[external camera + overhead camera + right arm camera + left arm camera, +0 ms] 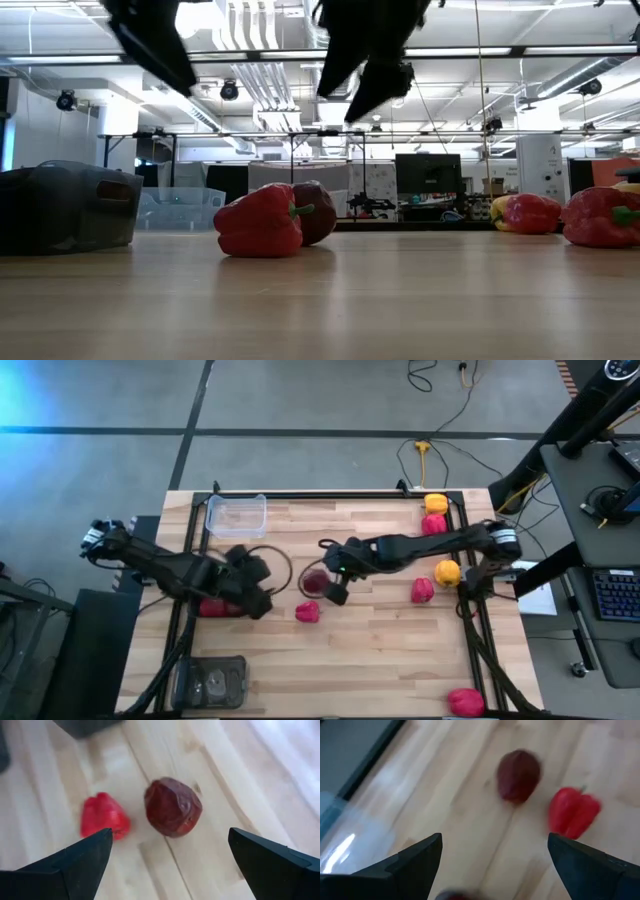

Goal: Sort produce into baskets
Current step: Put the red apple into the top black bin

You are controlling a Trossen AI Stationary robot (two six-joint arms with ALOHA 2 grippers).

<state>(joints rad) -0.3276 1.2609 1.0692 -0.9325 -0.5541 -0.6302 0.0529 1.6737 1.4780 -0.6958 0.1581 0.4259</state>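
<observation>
A dark maroon fruit (315,580) lies on the table's middle, and a red pepper (307,611) lies just nearer the front edge. My right gripper (333,585) hovers open above the maroon fruit (173,806), touching nothing. My left gripper (262,588) hovers open to the maroon fruit's left, also empty. The left wrist view shows the maroon fruit (518,775) and the red pepper (574,812) ahead of the open fingers. Another red pepper (215,607) lies under my left arm. A clear tub (237,515) stands at the far left, and a dark grey tub (210,682) at the near left.
Yellow peppers (436,503) (447,572) and red peppers (434,524) (422,590) lie at the right. One more red pepper (465,701) lies at the near right corner. A black frame rail (300,495) runs along the table's far edge.
</observation>
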